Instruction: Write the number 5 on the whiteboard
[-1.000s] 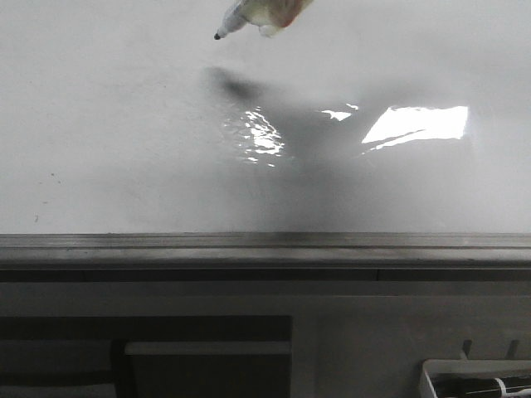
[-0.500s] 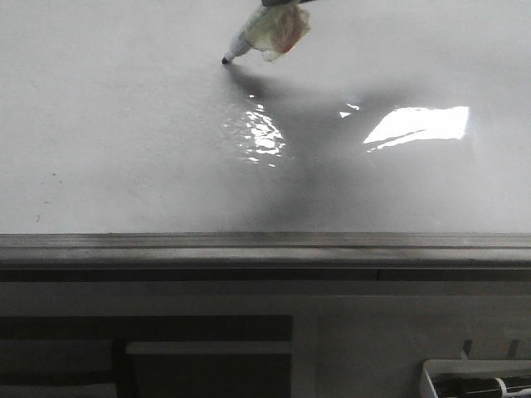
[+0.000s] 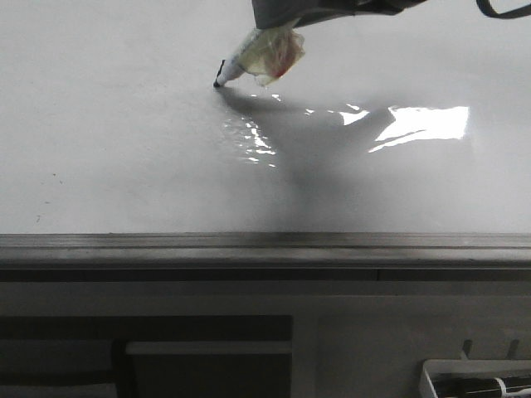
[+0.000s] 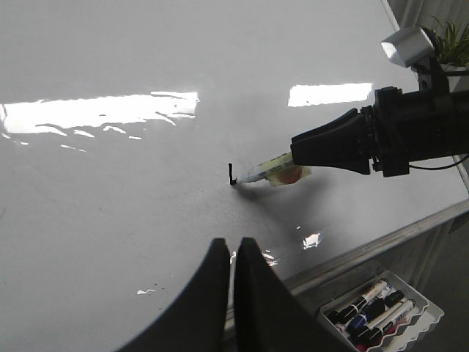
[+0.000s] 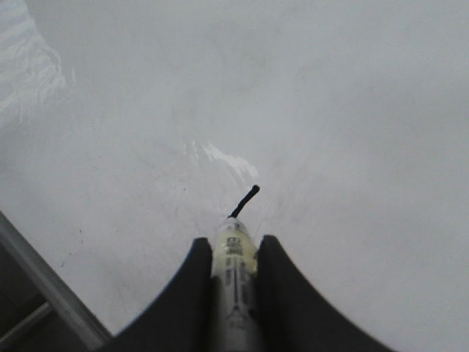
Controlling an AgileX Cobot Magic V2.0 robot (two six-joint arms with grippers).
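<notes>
Our right gripper (image 5: pixel 233 279) clamps the marker (image 4: pixel 265 170), its tip on the whiteboard (image 3: pixel 108 149) beside a short black stroke (image 4: pixel 231 173); our left gripper (image 4: pixel 232 258) is closed, empty.

Black arms (image 4: pixel 410 132), tapered black hands (image 4: pixel 233 293), one dark cable.

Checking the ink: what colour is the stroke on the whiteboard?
Black; the short stroke on the whiteboard shows best in the left wrist view.

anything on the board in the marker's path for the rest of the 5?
Nothing visible. The right gripper holds the marker with its tip at a short first stroke. The whiteboard around it shows only glare and faint specks. The left gripper is apart from it.
</notes>
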